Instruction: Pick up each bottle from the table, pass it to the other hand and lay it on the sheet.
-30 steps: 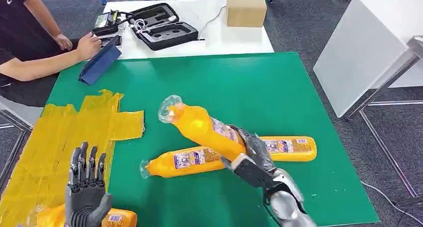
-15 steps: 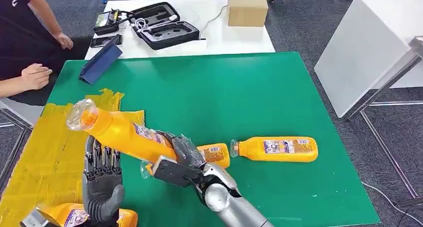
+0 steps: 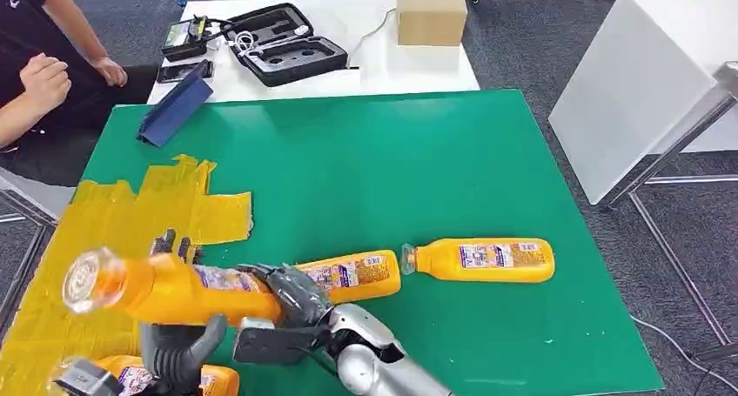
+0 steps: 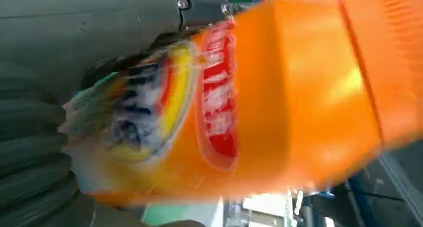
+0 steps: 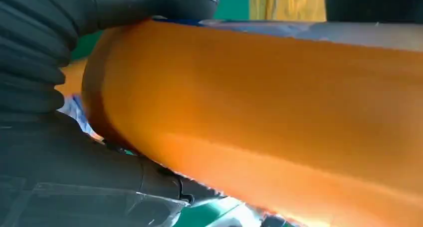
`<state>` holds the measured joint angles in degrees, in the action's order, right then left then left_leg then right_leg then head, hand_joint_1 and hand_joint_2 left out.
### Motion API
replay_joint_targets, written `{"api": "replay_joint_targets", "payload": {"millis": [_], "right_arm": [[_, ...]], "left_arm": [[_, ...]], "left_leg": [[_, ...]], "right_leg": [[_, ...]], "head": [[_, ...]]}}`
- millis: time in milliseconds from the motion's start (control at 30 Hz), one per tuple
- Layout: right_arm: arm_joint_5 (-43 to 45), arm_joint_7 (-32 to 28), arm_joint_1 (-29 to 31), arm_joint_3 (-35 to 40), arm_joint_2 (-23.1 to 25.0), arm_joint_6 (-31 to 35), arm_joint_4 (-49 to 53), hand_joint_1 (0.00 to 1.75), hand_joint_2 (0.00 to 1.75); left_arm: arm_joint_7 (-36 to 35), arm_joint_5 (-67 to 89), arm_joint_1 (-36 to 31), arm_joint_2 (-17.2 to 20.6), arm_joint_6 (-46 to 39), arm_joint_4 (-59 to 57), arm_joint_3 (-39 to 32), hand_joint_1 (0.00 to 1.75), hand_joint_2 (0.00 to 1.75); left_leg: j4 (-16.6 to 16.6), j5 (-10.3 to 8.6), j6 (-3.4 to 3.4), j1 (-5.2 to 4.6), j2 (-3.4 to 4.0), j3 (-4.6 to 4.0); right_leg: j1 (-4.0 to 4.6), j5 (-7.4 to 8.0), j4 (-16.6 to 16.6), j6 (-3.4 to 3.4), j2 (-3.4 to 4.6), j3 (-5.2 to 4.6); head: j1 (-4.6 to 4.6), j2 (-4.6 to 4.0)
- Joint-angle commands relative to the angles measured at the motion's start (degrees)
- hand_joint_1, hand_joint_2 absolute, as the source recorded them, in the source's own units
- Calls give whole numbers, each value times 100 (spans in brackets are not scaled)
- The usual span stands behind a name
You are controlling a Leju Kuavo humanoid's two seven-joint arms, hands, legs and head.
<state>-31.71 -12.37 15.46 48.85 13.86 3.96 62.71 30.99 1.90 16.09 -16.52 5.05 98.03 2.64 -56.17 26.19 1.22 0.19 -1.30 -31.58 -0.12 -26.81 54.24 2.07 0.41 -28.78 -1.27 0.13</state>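
My right hand [image 3: 291,298] grips an orange bottle [image 3: 174,287] by its base end and holds it level above the yellow sheet [image 3: 113,226], clear cap pointing left. My left hand [image 3: 178,354] stands behind and under the bottle, palm against it. Its fingertips [image 3: 165,239] show above the bottle, still straight. The same bottle [image 4: 279,102] sits close against the left palm, and it [image 5: 279,112] lies under my right fingers [image 5: 149,2]. One bottle [image 3: 352,274] and another [image 3: 480,261] lie on the green table [image 3: 392,161]. A third [image 3: 187,381] rests on the sheet's near edge.
A person [image 3: 39,74] sits at the far left with one hand raised. A blue folder [image 3: 174,109] stands at the green table's back left. Behind it a white table holds a black case [image 3: 278,43] and a cardboard box [image 3: 429,11]. Another white table [image 3: 644,74] stands at the right.
My right hand has carried the bottle leftward and lower, from over the green table to against my left palm above the sheet. The person's hand has lifted off the table.
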Motion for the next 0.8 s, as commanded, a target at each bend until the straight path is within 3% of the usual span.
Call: {"api": "replay_joint_targets", "payload": {"millis": [33, 267, 300, 800], "right_arm": [[-120, -117, 219, 769, -261, -118, -485, 175, 175], [-236, -258, 134, 881, -378, -116, -400, 175, 175], [-235, -257, 125, 883, -385, -126, -382, 175, 175], [-376, -25, -83, 639, -450, 167, -141, 175, 175]], "left_arm": [[-109, 419, -446, 325, -369, -499, -175, 0, 175], [-31, 171, -465, 384, -197, -566, -732, 0, 175], [-19, 110, -456, 371, -90, -579, -773, 175, 175], [171, -50, -238, 178, 656, -410, -821, 175, 175]], "left_leg": [[8, -2, -4, 3, 4, 18], [12, -2, -5, 2, 7, 18], [13, 0, -7, 5, 6, 26], [5, 2, -3, 3, 0, 16]], "right_leg": [[4, 1, -13, -1, -11, 23], [3, 2, -14, -3, -6, 21], [5, -1, -18, -4, -12, 31], [3, -4, -11, -1, -16, 21]], "head": [[-4, 0], [-2, 0], [-2, 0], [-2, 0]]}}
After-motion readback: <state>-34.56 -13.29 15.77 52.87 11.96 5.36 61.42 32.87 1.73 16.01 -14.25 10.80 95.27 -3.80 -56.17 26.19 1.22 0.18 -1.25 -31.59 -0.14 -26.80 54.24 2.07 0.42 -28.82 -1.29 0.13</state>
